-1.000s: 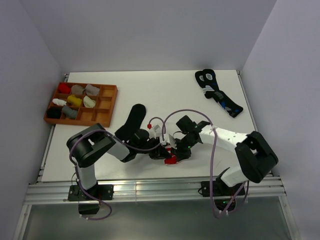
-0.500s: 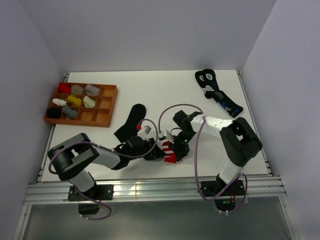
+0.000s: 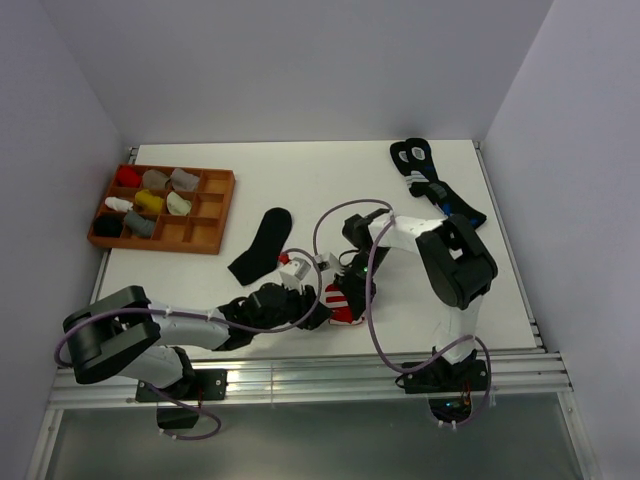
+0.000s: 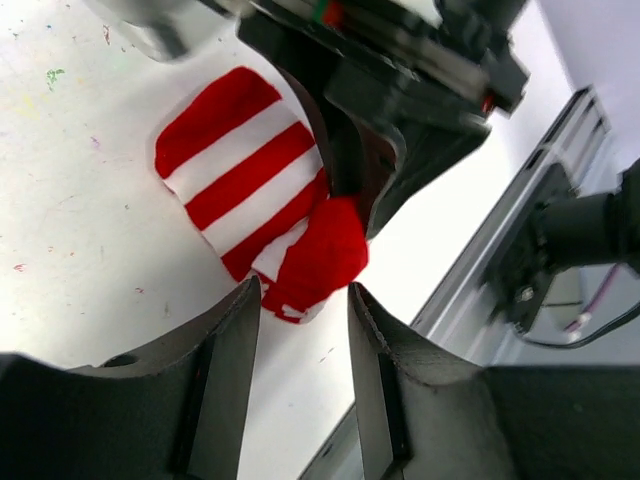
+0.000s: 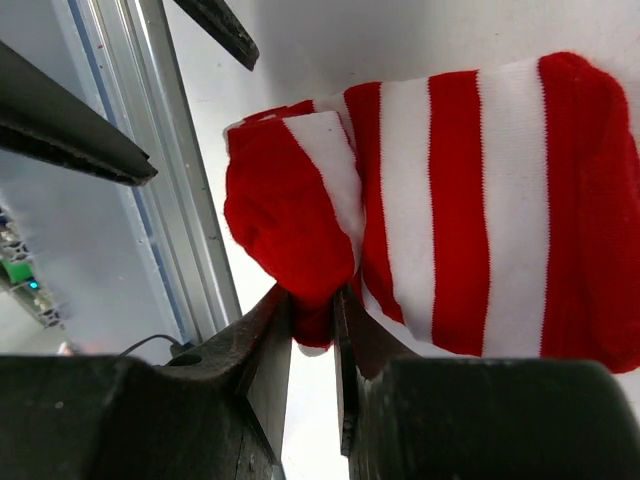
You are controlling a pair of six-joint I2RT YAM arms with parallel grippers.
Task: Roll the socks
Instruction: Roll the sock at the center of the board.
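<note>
Pinching the folded red end of the red-and-white striped sock [image 5: 450, 200], the right gripper [image 5: 312, 308] has its jaws nearly together with fabric squeezed between them. The rest of the sock spreads flat on the white worktop [image 5: 400, 40] ahead of those jaws. The left gripper [image 4: 300, 300] has its jaws parted, the same red end lying at their mouth; whether they touch it is unclear. The black sock [image 3: 262, 245] lies well apart from both pairs of jaws.
</note>
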